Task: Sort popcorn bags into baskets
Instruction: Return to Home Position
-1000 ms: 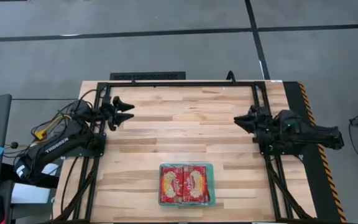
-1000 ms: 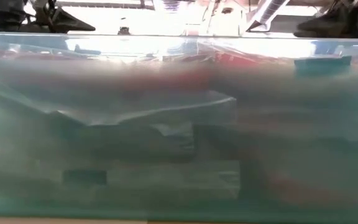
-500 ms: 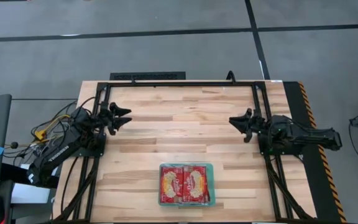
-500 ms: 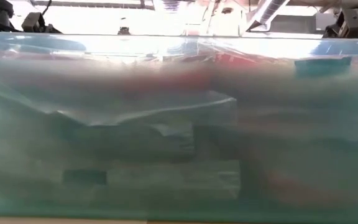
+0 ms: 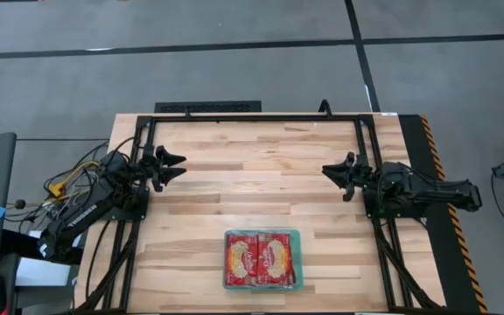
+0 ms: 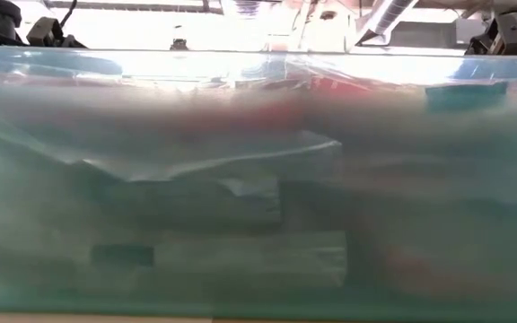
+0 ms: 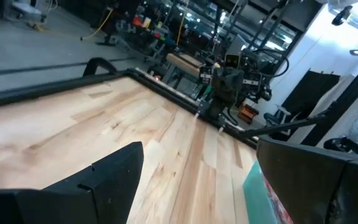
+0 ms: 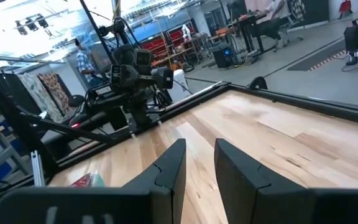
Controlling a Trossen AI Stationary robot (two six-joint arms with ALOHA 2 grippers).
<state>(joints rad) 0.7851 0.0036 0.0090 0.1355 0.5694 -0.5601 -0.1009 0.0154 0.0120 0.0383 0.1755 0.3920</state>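
A teal tray [image 5: 297, 260] sits near the table's near edge, at mid-width. Red popcorn bags [image 5: 261, 257] lie flat inside it, two side by side on top. In the low view the tray's wall [image 6: 240, 179] fills the picture, with a red blur behind it. My left gripper [image 5: 182, 165] is open above the table's left side, far-left of the tray. My right gripper [image 5: 332, 179] is partly shut above the right side, far-right of the tray. The left wrist view [image 7: 199, 149] shows the tray's corner [image 7: 252, 183]. The right wrist view [image 8: 199, 144] catches a bag [image 8: 82, 181].
A black metal frame [image 5: 252, 117] runs along the far edge and down both sides of the wooden table. Bare wood [image 5: 261, 175] lies between the two grippers. A yellow-black striped strip [image 5: 436, 149] borders the right edge. A person [image 8: 82, 59] stands in the room beyond.
Both arms have drawn down. My left gripper has shifted a little toward the near edge, and my right gripper a little toward the table's left. In the low view the arms have sunk from the top of the picture. Tray and bags have stayed put.
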